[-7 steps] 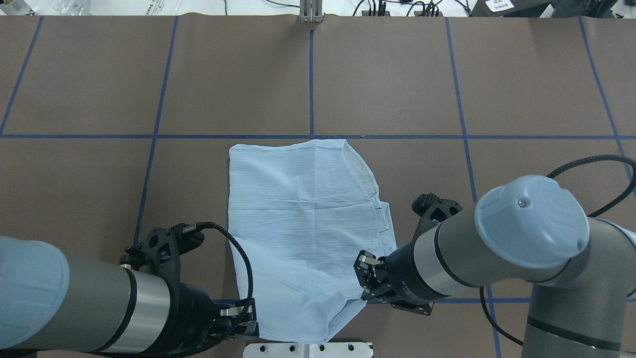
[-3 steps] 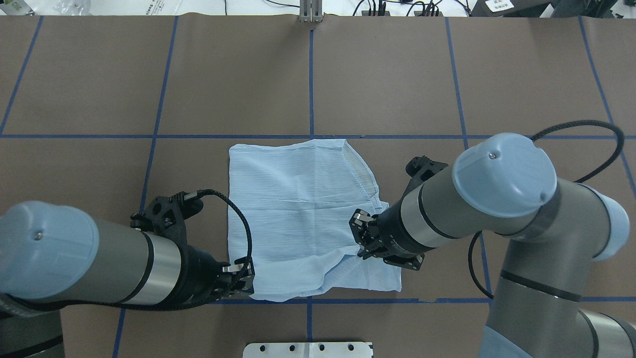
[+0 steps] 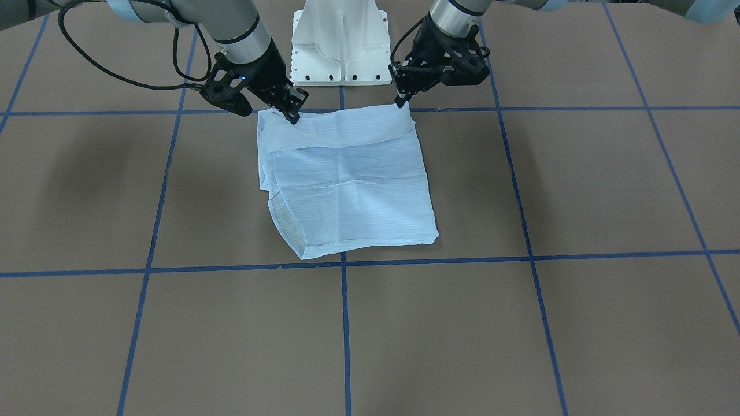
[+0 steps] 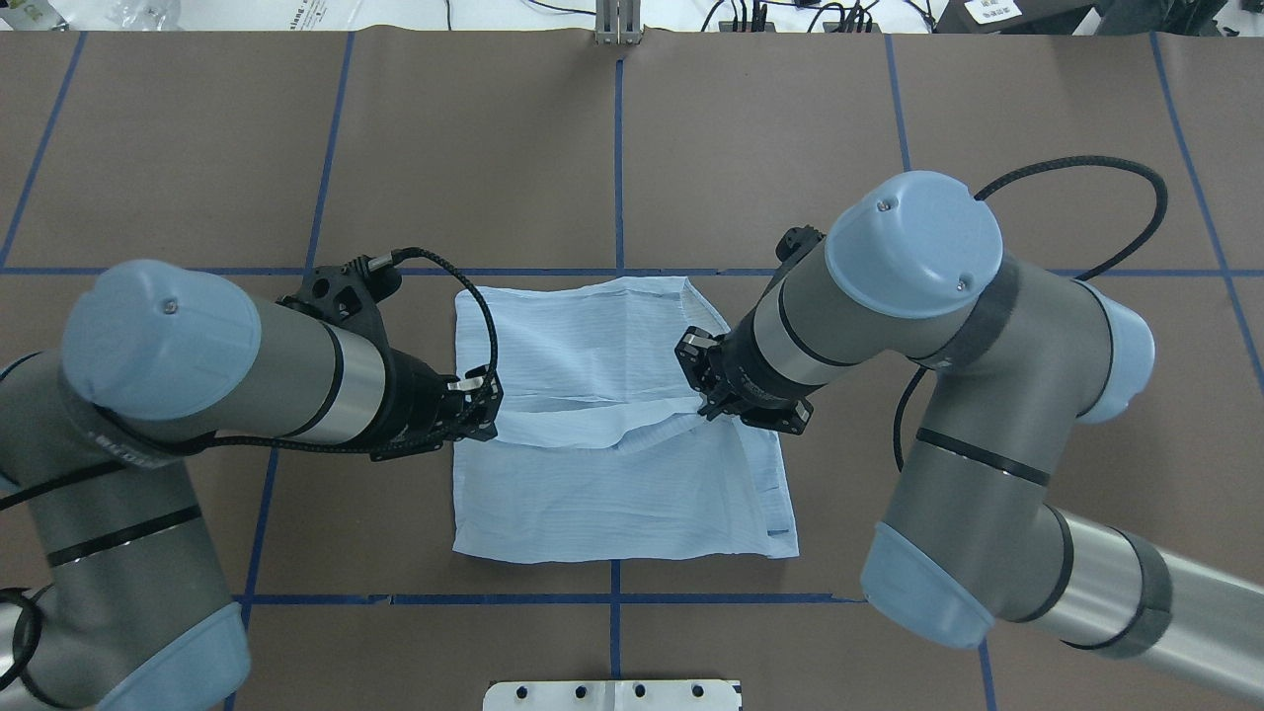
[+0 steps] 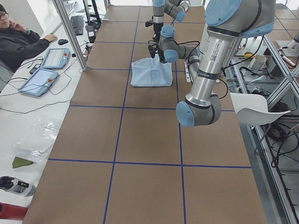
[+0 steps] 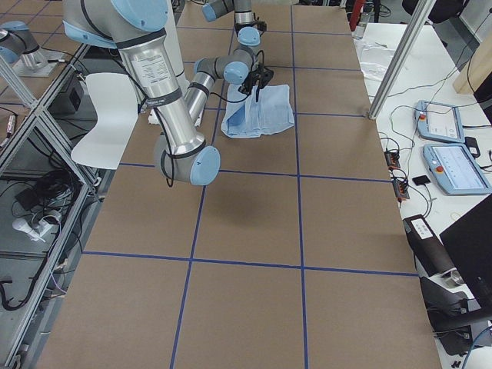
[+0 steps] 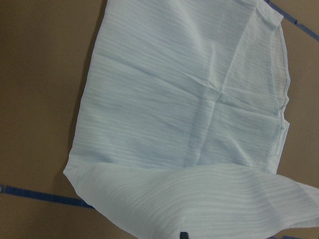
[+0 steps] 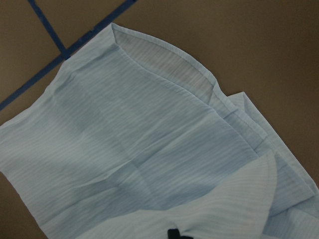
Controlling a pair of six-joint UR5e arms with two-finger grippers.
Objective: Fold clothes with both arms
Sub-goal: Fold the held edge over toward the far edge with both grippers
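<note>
1. Here the light-blue shirt (image 4: 592, 336), folded to a rough rectangle, lies mid-table (image 4: 197, 148) astride the centre tape line, its far edge just short of the far cross line of blue tape (image 4: 543, 271).
2. The left gripper (image 4: 486, 405) stands at the shirt's left edge and the right gripper (image 4: 703, 397) at its right edge. Neither is nearer, as each has its own corner.
3. The held hem runs side to side between the two grippers. It is raised well above the table and doubled over the layer beneath, and the resulting crease lies on the robot's side.
4. The governing relation is that the shirt's far edge lies straight ahead of both grippers, away from the robot, with the hem roughly halfway there. The coming move probably carries the hem forward with both arms level.
5. Each gripper's fingers are drawn together, pinching a hem corner. In the left wrist view the flap runs down to a dark fingertip (image 7: 183, 235) at the bottom edge.
</note>
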